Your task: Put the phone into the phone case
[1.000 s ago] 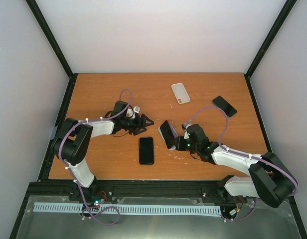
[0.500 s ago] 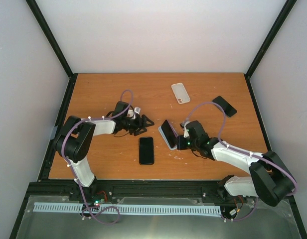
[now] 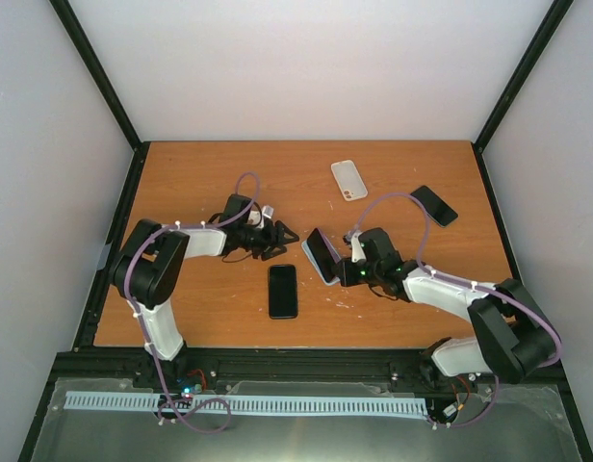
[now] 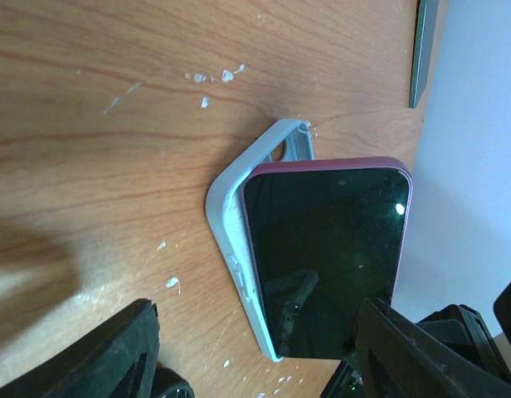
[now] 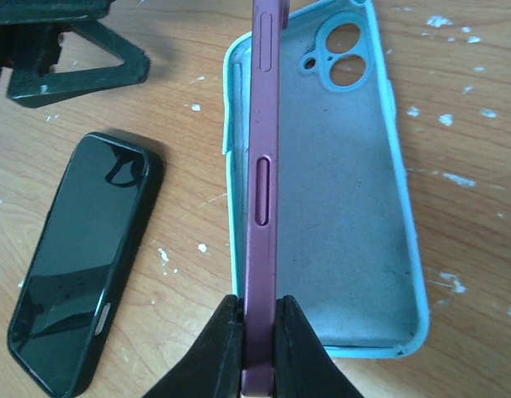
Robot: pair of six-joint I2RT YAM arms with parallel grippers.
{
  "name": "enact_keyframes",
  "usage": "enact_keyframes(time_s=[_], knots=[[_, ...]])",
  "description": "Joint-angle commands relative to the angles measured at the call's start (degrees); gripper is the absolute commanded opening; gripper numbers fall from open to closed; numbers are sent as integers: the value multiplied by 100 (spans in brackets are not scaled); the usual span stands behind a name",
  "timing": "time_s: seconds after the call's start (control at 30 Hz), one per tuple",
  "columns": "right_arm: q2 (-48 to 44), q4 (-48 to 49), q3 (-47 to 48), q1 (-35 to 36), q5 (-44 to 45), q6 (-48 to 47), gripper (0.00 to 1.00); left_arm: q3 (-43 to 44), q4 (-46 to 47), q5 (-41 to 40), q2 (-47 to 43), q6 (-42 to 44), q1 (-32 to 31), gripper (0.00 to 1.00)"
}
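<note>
Maroon phone [image 5: 260, 166] pinched on its long edge in the right gripper [image 5: 257, 332], standing at one long rim of the pale-blue phone case [image 5: 347, 207] lying open on the table [image 3: 181, 183], seemingly halfway, yet to be laid flat and pressed in; left gripper [image 3: 275, 237] spread wide nearby; no legible writing.

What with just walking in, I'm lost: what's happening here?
The right gripper pinches a maroon phone, tilted on its long edge over a pale blue case lying open-side up on the table. The phone is not yet seated. The left gripper hangs open nearby, holding nothing. A black phone lies beside them.
</note>
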Motion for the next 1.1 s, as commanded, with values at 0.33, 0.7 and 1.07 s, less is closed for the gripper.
enact_keyframes(time_s=[0.33, 0.7, 1.07], knots=[[559, -380, 202, -27, -1317, 16, 6, 364, 352, 129, 539, -80, -137, 51], [575, -818, 298, -96, -755, -207, 13, 553, 421, 182, 864, -74, -225, 49], [611, -947, 825, -96, 163, -182, 23, 822, 555, 235, 1255, -135, -291, 32]])
